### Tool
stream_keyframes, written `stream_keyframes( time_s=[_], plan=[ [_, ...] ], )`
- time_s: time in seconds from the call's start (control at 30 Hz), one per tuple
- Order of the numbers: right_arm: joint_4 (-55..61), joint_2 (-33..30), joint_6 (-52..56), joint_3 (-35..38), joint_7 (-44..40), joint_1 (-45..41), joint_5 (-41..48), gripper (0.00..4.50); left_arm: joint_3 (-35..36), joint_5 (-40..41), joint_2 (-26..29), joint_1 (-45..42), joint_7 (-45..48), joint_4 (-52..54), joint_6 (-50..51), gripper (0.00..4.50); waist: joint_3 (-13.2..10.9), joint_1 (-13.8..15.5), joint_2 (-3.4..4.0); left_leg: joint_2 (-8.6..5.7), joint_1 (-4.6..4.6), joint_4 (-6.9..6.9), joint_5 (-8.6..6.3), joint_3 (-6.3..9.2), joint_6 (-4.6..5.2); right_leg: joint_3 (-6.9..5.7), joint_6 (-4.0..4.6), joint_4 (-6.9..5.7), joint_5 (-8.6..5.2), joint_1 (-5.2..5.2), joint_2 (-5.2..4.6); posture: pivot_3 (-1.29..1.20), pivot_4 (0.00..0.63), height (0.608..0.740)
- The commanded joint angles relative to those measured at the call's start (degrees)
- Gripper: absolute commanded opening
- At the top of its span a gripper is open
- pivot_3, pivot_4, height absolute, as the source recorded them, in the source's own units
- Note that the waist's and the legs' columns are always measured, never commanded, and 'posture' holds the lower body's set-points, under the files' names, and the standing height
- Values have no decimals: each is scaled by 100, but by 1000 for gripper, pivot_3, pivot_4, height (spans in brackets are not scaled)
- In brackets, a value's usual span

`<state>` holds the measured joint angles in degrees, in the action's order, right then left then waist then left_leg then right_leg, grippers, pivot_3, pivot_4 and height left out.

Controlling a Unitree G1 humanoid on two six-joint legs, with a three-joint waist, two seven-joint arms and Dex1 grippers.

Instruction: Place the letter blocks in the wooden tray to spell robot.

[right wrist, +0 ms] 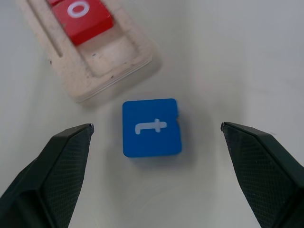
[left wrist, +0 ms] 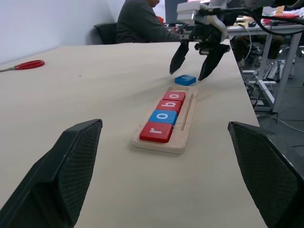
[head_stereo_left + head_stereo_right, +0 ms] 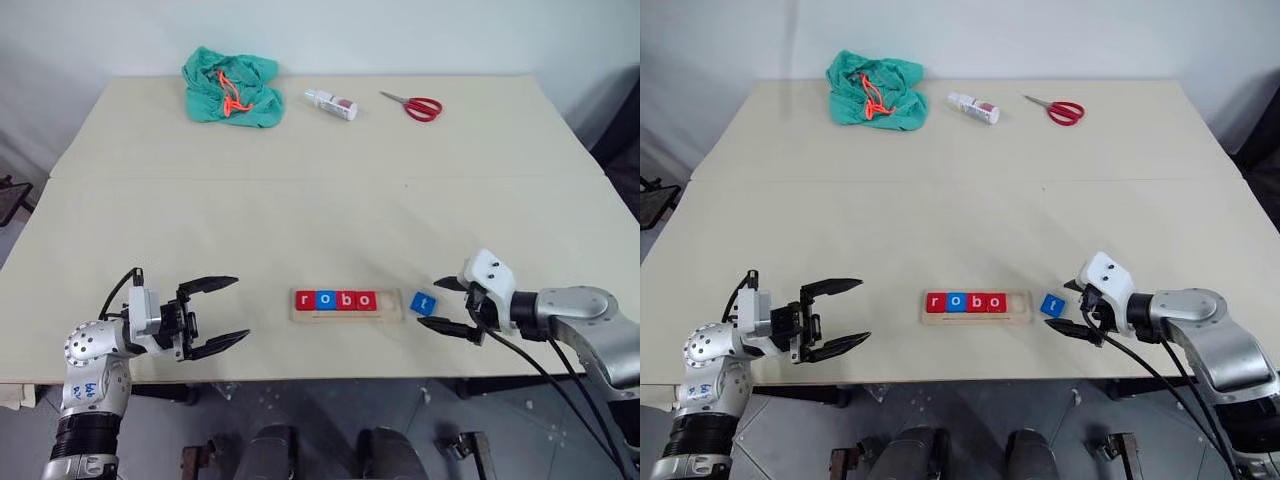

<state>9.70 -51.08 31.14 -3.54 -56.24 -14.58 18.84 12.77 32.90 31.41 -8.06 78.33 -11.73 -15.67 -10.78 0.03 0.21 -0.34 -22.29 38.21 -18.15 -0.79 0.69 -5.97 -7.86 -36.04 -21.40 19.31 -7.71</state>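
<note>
A: Wooden tray [image 3: 348,312] lies flat near the 6 o'clock edge of the surface [image 3: 320,210]. Four letter blocks sit in its groove, touching in a row: red r [image 3: 306,299], blue o [image 3: 326,299], red b [image 3: 346,300], red o [image 3: 366,300]. The last slot, at the tray's 3 o'clock end, holds no block.

B: And the fifth?

A: Blue t block [image 1: 152,127] lies flat on the surface just beside the tray's 3 o'clock end, slightly skewed, not touching the wood.

B: Pincers?

A: Right pincer [image 3: 455,306] sits at 3 o'clock of the t block, tips pointed toward it, fingers spread wide and holding nothing; the block lies between the finger lines in the wrist view. Left pincer [image 3: 222,314] hovers at 9 o'clock of the tray, well apart from it, also wide and holding nothing.

B: Anything else about?

A: Along the 12 o'clock side: a green cloth [image 3: 231,87] with an orange cord, a small white bottle [image 3: 331,103] on its side, red-handled scissors [image 3: 414,105]. A seated person [image 2: 142,21] beyond the surface in the left wrist view.
</note>
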Motion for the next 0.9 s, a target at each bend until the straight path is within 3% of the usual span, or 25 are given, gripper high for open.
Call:
stream_keyframes(
  time_s=[0.03,0.3,0.5,0.9],
  plan=[
    [-160,54,-215,-113,-165,-65,-141,4111,122,54,44,106,-83,300,-51,4500,2,-4,-4,0,1,1,0,0,0,-1,0,3,0,-4,0,0,150,740],
    [-174,73,-312,-30,-200,-223,-201,1453,175,68,76,237,-159,406,-54,4500,2,-2,-4,1,1,2,0,2,0,-2,0,5,0,-6,1,0,150,740],
    [72,63,-332,-36,-366,-607,-166,1449,116,44,10,167,-170,353,-89,4500,2,-8,-4,2,1,2,0,1,0,-2,0,5,0,-4,2,0,150,740],
    [-75,286,-546,-1061,-1158,-1453,-520,1449,103,51,-48,269,-209,447,-133,4500,2,-17,-4,1,0,3,0,2,0,-2,0,4,0,-4,2,0,150,740]
  ],
)
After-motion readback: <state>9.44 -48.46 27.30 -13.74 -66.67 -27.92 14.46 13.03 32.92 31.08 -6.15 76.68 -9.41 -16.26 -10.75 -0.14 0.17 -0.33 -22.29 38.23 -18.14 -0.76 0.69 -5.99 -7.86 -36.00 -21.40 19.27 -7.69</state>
